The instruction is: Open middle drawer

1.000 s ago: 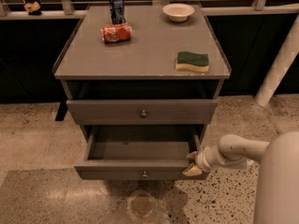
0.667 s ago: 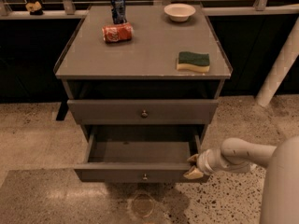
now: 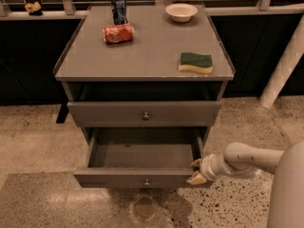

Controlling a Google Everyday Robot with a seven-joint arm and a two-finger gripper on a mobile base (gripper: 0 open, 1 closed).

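Observation:
The middle drawer is pulled far out of the grey cabinet, and its plain grey inside is bare. Its small round knob sits at the centre of the front. My gripper is at the right end of the drawer's front panel. One finger is behind the panel and one in front, closed on its edge. The taller-fronted drawer above is pushed in. The lowest drawer is hidden under the open one.
On the cabinet top are an upright can, a crushed red can, a white bowl and a green-and-yellow sponge. A white post leans at the right. My arm reaches in from the right over speckled floor.
The drawer is pulled out slightly further than before. My gripper stays at its right front corner and my arm has shifted only slightly.

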